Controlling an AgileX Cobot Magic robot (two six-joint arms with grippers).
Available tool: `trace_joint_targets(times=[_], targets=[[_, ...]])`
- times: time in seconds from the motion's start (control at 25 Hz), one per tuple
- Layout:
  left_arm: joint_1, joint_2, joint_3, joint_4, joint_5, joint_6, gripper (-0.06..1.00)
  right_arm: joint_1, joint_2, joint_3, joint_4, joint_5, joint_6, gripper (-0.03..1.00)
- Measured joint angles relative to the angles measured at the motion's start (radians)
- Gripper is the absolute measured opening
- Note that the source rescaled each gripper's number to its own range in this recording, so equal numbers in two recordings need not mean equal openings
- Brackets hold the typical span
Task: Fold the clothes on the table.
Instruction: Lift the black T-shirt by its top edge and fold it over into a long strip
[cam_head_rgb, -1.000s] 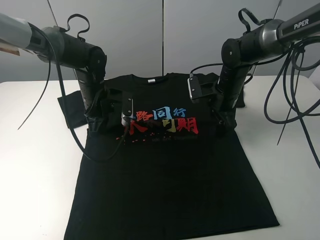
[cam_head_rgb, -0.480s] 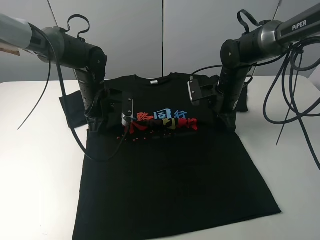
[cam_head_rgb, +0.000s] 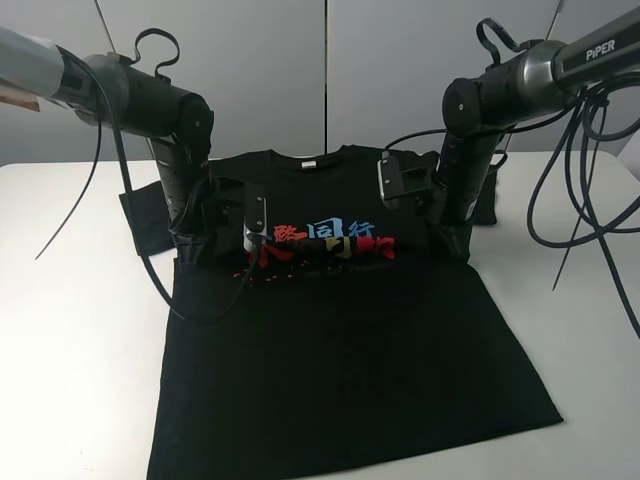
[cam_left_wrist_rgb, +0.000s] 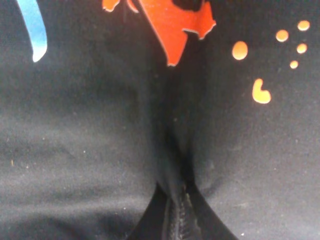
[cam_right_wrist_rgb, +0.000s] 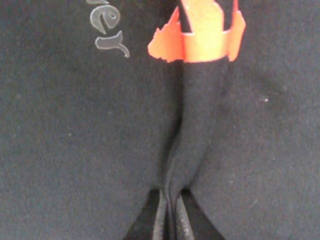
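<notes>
At the jaws, I find the left gripper (cam_left_wrist_rgb: 176, 212) and right gripper (cam_right_wrist_rgb: 170, 212) each clamped on a ridge of the black T-shirt (cam_head_rgb: 330, 350) lying flat on the table (cam_head_rgb: 70, 330); I would lift both evenly, keeping the chest taut.

High camera looks down; wrist cameras sit close, apparently over shirt (cam_left_wrist_rgb: 90, 150).
</notes>
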Motion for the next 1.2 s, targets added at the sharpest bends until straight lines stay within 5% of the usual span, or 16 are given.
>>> trace_joint_targets(times=[0.44,1.2], targets=[[0.0,-0.028,0.008,-0.015,-0.027,-0.008,0.0,0.0,-0.067,0.008,0.0,0.021,0.018,0.0],[0.0,-0.404,0.009,-0.004,-0.087,-0.034,0.0,0.0,-0.489,0.009,0.0,0.109,0.11,0.0]])
